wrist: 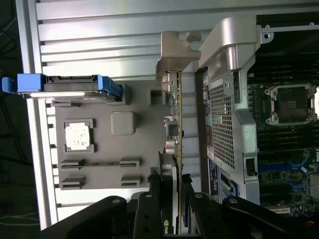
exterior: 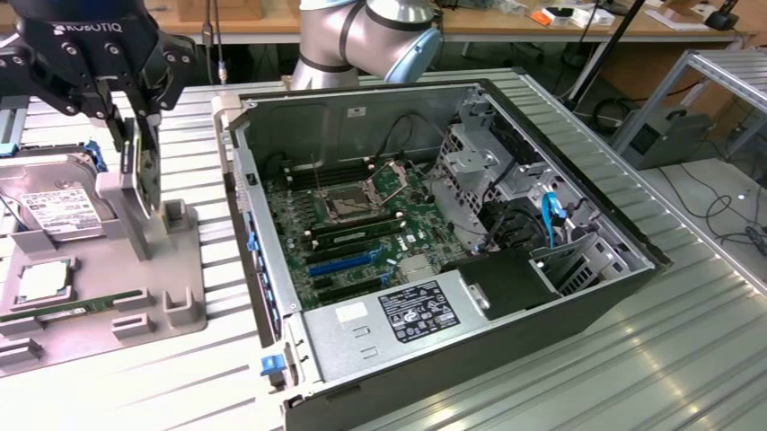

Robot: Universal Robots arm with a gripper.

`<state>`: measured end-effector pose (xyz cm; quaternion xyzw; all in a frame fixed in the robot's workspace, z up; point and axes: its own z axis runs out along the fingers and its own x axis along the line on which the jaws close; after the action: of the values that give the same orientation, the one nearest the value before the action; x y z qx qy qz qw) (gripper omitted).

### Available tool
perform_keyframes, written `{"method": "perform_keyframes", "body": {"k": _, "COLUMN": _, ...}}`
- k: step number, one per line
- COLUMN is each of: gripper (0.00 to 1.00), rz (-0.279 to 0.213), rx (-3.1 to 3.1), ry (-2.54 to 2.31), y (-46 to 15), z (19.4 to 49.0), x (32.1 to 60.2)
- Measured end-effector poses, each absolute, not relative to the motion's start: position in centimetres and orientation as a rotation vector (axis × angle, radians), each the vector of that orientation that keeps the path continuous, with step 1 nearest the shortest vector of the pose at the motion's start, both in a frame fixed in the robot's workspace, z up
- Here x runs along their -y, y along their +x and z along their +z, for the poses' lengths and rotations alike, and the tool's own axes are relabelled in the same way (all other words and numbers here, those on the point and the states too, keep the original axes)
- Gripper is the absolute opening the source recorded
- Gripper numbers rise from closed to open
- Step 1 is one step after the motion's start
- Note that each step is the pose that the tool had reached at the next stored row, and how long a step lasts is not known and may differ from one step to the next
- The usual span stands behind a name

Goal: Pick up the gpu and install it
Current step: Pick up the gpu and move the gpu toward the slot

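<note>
Your gripper is clamped on the upper edge of the gpu. The card stands on edge over the grey parts stand, just beside the open computer case. Whether it has cleared its slot is hard to tell. Hold the card plumb and draw it straight up, minding the nearby case wall.

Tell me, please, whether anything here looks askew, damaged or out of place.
Nothing stands out. The gpu sits upright, on edge, in the pincer at the gray fixture, not visibly tilted. The open computer case lies flat, with no loose or damaged parts visible.
</note>
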<state>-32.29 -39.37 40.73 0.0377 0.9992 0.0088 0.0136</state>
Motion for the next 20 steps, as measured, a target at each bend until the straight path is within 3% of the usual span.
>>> {"method": "perform_keyframes", "body": {"k": 20, "gripper": 0.27, "rz": 0.028, "rx": -3.112, "ry": 0.117, "y": -32.3, "z": 42.7, "x": 39.4}}
